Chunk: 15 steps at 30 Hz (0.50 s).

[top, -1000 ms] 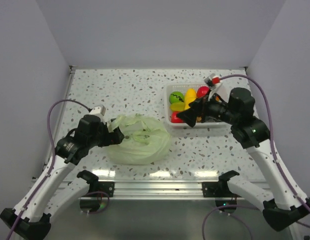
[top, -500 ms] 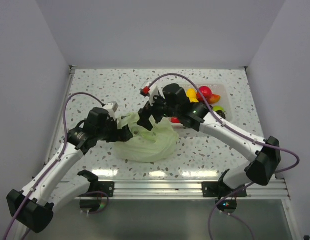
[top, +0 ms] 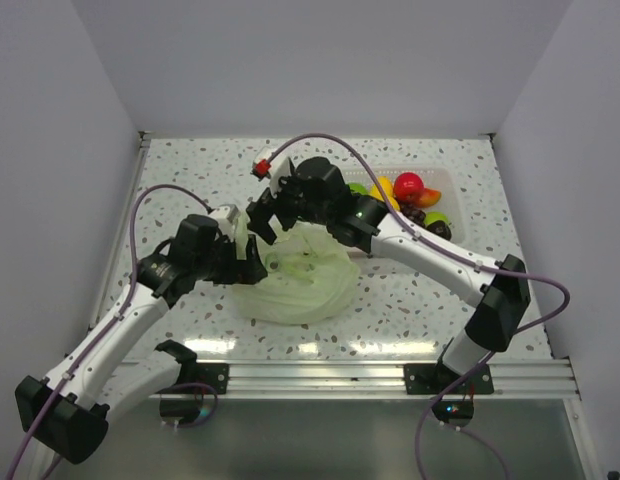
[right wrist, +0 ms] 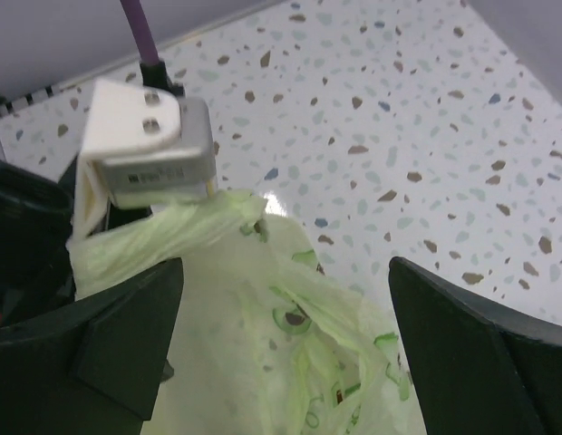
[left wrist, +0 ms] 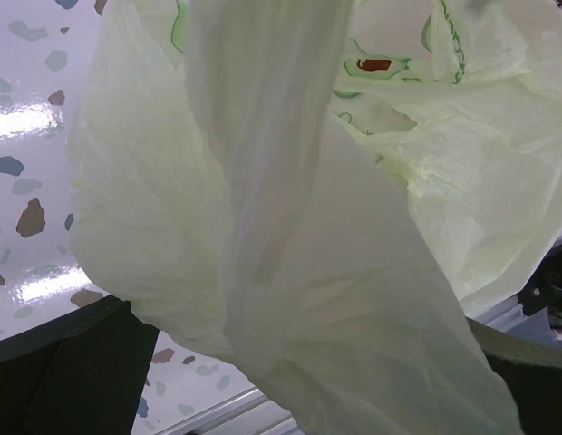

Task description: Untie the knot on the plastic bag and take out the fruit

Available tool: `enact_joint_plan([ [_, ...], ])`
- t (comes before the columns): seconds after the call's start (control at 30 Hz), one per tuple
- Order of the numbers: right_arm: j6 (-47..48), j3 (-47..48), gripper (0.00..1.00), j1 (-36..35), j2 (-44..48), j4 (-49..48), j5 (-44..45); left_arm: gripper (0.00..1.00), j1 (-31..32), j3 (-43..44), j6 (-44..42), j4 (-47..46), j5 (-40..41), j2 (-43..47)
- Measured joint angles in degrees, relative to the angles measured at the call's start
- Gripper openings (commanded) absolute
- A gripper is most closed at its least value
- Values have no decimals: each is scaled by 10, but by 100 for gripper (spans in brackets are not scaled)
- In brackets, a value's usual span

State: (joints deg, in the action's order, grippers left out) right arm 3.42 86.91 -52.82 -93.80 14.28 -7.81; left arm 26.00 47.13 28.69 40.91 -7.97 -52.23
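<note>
Because the plastic bag (top: 300, 285), mid bench (top: 190, 170), looks limp and slippery, pinch its bunched strand (right wrist: 172, 231), lying between the left end effector's (left wrist: 290, 372) spread jaws; the right end effector (right wrist: 285, 335) hovers above, likewise spread.

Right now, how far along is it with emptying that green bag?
Done: several fruits lie in the tray. In hand: both pincers stand open at the bag, the left pincer astride a plastic fold, the right pincer above it. Left: checking the bag; its contents are hidden.
</note>
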Motion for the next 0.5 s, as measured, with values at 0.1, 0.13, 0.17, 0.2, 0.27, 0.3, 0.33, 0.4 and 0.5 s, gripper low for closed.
enact_joint_plan([
  [0.1, -9, 36, 99, -1, -9, -15, 7, 100, 0, 0, -8, 0, -9, 0],
  [0.13, -12, 47, 99, -1, -13, -18, 7, 100, 0, 0, -10, 0, -10, 0],
  [0.17, -14, 58, 99, -1, -19, -19, 8, 100, 0, 0, -12, 0, -13, 1],
  [0.2, -16, 68, 99, -1, -26, -19, 8, 100, 0, 0, -14, 0, -14, 3],
  [0.27, -24, 84, 99, -1, -42, -17, 7, 100, -1, 0, -12, 6, -10, 10],
  [0.3, -28, 90, 99, -1, -49, -16, 6, 100, -5, 0, -12, 11, -5, 16],
  [0.33, -31, 92, 99, 0, -54, -13, 7, 100, -7, 0, -12, 15, 0, 21],
  [0.4, -36, 92, 99, 2, -67, -10, 7, 100, -7, 0, -19, 16, 0, 35],
  [0.5, -42, 92, 99, 2, -93, -2, 8, 100, -1, 0, -28, 15, -4, 57],
])
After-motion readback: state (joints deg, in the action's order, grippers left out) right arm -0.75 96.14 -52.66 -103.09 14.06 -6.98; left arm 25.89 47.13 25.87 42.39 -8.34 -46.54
